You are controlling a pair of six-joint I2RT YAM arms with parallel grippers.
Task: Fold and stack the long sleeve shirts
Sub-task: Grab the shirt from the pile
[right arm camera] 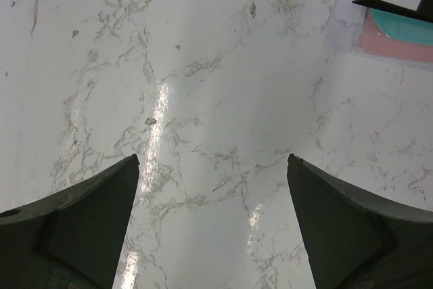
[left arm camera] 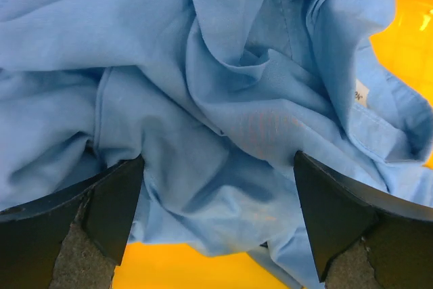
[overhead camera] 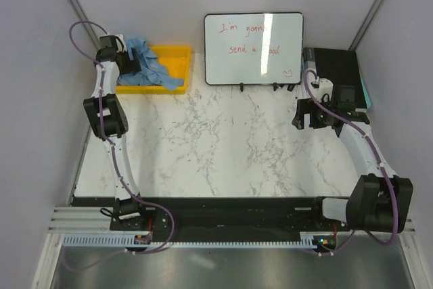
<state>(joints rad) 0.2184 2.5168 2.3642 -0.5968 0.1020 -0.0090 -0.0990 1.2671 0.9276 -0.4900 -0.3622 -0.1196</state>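
One shirt [overhead camera: 153, 69] bunched in tray [overhead camera: 173, 49], 11 o'clock. Both released: left gripper [left arm camera: 218, 167] over folds, right gripper [right arm camera: 213, 164] empty. Risk: multi-layer pinch drags tray.

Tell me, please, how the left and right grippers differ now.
The left gripper hangs over the crumpled light blue shirt in the yellow tray; the right gripper over the marble table. The left gripper is far back on the left; the right gripper nearer, on the right. Both stand open, empty.
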